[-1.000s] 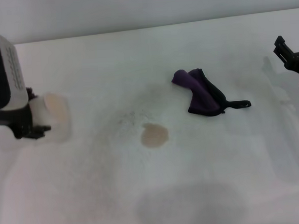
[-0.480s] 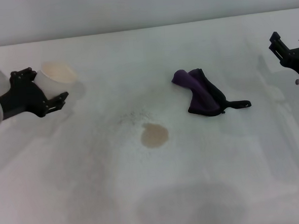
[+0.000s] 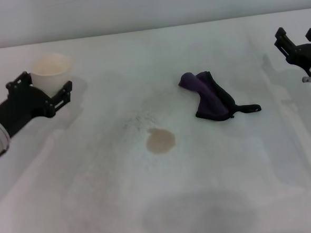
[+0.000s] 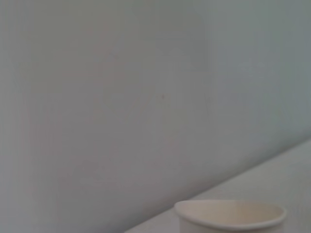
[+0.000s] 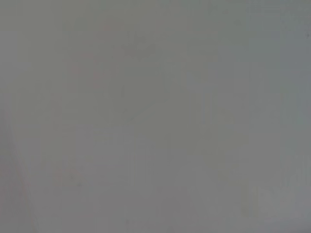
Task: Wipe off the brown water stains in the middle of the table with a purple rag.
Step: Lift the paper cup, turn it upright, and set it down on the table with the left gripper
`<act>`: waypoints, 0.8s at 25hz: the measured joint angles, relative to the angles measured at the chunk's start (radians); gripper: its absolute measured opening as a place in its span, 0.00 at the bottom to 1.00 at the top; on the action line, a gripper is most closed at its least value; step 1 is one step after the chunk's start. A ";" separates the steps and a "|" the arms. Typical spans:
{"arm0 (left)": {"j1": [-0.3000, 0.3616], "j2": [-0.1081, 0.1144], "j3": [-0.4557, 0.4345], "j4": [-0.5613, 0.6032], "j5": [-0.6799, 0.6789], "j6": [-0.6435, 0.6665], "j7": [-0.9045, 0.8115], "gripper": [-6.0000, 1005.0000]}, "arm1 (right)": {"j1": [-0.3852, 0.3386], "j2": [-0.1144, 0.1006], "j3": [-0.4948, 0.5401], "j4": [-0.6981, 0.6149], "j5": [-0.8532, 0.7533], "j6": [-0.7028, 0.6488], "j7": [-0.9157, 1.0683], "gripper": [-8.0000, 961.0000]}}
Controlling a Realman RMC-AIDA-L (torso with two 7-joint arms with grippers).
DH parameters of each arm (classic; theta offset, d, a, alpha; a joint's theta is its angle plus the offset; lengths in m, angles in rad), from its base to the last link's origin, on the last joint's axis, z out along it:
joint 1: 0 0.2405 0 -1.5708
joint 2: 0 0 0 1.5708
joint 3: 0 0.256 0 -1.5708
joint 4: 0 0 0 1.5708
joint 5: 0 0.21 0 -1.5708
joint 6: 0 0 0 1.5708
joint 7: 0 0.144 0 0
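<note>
The purple rag (image 3: 209,96) lies crumpled on the white table (image 3: 97,204), right of centre, with its black loop pointing right. The brown water stain (image 3: 160,141) is a small tan oval at the table's middle, to the front left of the rag. My left gripper (image 3: 40,87) is at the far left, shut around a white paper cup (image 3: 50,70) that stands upright. The cup's rim also shows in the left wrist view (image 4: 230,215). My right gripper (image 3: 296,40) hovers at the right edge, open and empty, well to the right of the rag.
Faint grey speckles (image 3: 137,122) lie just behind the stain. A grey wall runs along the table's back edge (image 3: 150,29). The right wrist view shows only plain grey.
My left gripper has swung the cup from tilted to upright and moved it toward the back left. My right gripper has shifted slightly left and up. Rag and stain have not moved.
</note>
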 joint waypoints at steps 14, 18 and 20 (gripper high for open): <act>-0.057 -0.018 0.306 -0.268 -0.587 0.138 0.228 0.73 | 0.026 0.000 0.000 -0.004 0.000 -0.003 0.000 0.90; -0.060 -0.017 0.381 -0.263 -0.597 0.101 0.230 0.73 | 0.026 0.000 0.002 -0.007 0.000 -0.004 0.000 0.90; -0.060 -0.017 0.406 -0.263 -0.598 0.100 0.232 0.73 | 0.026 0.000 0.003 -0.008 0.000 -0.004 0.000 0.90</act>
